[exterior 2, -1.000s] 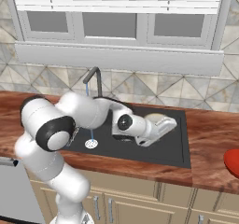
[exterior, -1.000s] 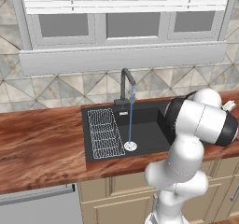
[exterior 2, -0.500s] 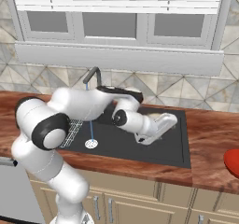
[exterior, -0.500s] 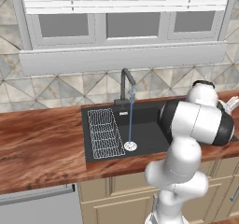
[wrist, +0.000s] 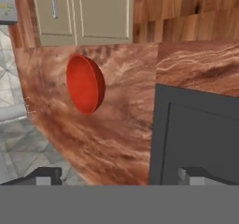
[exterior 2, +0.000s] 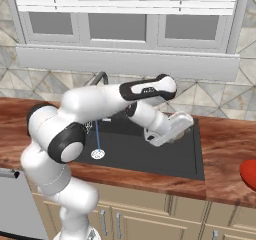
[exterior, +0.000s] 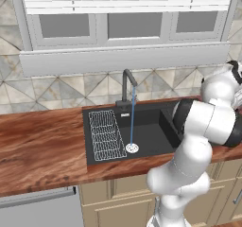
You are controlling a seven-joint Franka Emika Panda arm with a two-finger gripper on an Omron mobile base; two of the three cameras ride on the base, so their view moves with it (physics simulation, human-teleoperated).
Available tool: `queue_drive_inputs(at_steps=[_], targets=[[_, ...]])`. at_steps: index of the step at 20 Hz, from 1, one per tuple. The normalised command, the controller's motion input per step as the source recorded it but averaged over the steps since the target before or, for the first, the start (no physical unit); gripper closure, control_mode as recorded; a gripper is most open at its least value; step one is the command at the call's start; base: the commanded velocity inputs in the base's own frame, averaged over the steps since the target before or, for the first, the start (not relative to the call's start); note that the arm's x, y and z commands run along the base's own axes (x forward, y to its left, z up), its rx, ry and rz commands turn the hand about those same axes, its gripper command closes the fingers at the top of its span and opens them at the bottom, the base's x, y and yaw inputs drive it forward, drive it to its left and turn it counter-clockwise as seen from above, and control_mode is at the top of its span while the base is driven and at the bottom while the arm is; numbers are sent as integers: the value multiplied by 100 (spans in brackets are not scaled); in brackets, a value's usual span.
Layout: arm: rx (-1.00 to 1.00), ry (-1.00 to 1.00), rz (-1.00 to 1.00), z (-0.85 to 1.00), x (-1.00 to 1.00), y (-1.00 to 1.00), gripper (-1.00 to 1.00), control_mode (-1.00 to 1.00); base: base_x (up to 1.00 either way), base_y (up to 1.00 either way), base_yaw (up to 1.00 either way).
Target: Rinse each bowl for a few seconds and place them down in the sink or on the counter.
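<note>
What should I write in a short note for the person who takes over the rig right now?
Gripper: open, holding nothing, over the right part of the sink, facing the red bowl.
Red bowl: on the counter right of the sink, untouched.
Faucet: water is running onto the drain.
Done: one bowl is in the sink.
Left: grasp the red bowl, rinse it, set it down.

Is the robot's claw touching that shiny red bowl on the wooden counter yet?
Apart. In the hand view, bare counter separates the claw from the glossy red bowl.
</note>
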Motion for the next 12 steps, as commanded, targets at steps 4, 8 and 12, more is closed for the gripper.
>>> queue_drive_inputs(at_steps=[4,8,12], targets=[[22,13,-16,75,-14,-32,-100,-100,0,0,0],[24,15,-17,65,-13,-48,-100,-100,0,0,0],[28,21,-18,45,-21,-55,-100,-100,0,0,0]])
